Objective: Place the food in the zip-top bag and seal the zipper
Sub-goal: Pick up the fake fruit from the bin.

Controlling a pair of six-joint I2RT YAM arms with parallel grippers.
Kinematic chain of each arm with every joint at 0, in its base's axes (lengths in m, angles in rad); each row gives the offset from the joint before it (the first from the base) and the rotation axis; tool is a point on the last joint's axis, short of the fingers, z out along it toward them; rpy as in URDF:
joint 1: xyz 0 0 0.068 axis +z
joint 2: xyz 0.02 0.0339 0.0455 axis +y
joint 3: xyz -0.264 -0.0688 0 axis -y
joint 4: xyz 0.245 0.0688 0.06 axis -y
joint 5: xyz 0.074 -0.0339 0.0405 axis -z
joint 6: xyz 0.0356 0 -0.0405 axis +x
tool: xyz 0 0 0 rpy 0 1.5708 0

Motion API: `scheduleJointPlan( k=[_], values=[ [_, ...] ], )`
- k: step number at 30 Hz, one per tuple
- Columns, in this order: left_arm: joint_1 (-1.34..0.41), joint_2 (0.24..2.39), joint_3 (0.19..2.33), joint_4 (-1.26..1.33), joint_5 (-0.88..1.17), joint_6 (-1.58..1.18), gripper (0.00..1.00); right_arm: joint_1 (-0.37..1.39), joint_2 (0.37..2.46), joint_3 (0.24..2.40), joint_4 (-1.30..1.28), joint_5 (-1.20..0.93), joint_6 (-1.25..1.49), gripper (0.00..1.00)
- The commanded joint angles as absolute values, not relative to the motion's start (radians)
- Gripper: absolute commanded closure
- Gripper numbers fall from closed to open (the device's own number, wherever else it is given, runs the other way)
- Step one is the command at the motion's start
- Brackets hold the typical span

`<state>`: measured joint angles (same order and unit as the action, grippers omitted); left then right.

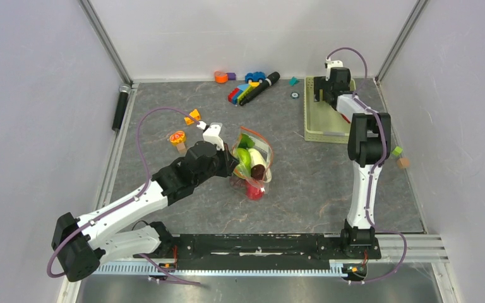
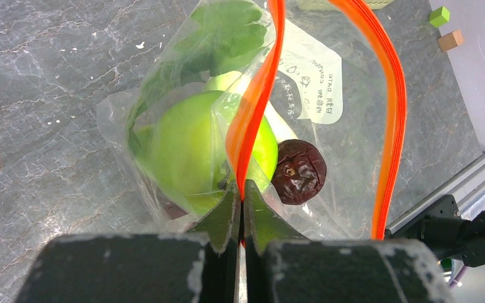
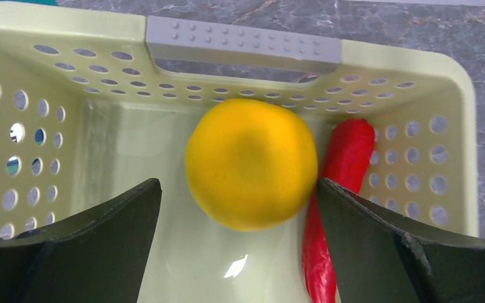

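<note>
The clear zip-top bag [image 1: 252, 159] stands at mid table with its mouth held open. My left gripper [image 2: 242, 189] is shut on one side of the red-orange zipper strip [image 2: 256, 101]; the other side [image 2: 393, 120] arcs to the right. Inside the bag are a green fruit [image 2: 186, 148], green leaves [image 2: 221, 31] and a dark red fruit [image 2: 299, 171]. My right gripper [image 3: 237, 189] is open inside the pale green basket [image 3: 240, 82], its fingers on either side of a yellow fruit [image 3: 251, 161]. A red chili [image 3: 341, 183] lies beside that fruit.
Coloured toy blocks and a black marker [image 1: 252, 85] lie at the back. An orange-slice toy [image 1: 177, 137] and yellow pieces [image 1: 193, 116] sit left of the bag. A green cube [image 1: 396, 151] and a brown cube [image 1: 403, 163] sit at the right wall. A black cylinder [image 1: 120, 107] lies at the left edge.
</note>
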<state>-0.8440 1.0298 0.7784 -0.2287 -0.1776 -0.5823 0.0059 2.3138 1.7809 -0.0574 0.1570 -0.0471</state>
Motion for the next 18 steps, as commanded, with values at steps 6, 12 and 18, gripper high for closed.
scheduleJointPlan(
  k=[6,12,18],
  values=[
    [-0.845,1.028,0.801,-0.193,-0.183,-0.544,0.97,0.009,2.360,1.850,-0.007,0.191,-0.012,0.13],
    [-0.845,1.029,0.802,-0.193,-0.172,-0.547,0.98,0.009,2.255,1.736,0.064,0.181,0.045,0.43],
    [-0.845,1.020,0.792,-0.187,-0.163,-0.558,0.98,0.009,2.048,1.557,0.121,0.133,0.058,0.57]
  ],
)
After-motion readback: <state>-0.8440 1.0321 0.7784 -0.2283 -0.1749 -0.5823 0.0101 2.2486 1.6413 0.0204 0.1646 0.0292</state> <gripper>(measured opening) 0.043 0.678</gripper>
